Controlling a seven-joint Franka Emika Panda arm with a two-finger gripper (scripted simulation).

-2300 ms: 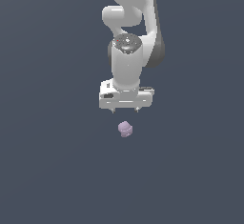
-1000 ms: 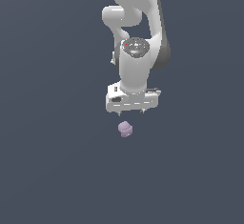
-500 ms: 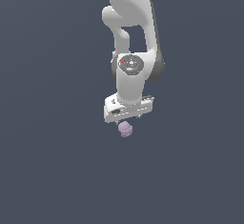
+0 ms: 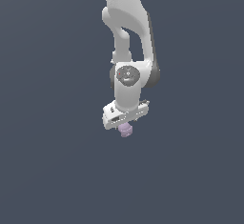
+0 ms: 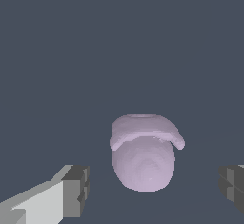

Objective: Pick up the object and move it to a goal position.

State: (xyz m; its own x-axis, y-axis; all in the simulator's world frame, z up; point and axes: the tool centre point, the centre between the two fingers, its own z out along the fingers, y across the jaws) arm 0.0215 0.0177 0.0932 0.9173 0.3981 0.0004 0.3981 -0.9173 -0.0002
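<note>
The object [image 4: 126, 130] is a small pale lilac lumpy block resting on the flat dark grey floor. In the exterior view the white gripper [image 4: 123, 124] is lowered right over it and hides its upper part. In the wrist view the object [image 5: 143, 156] sits between the two fingers with a gap on each side. One grey fingertip [image 5: 76, 189] and the other fingertip [image 5: 232, 182] stand wide apart, touching nothing. The gripper [image 5: 155, 187] is open.
The white arm [image 4: 127, 42] rises straight up from the gripper to the top edge of the exterior view. Plain dark grey floor [image 4: 52, 161] surrounds the object on all sides. No goal marker shows.
The gripper has come down from above the object until its fingers straddle it, and the hand has turned a little. The object has not moved.
</note>
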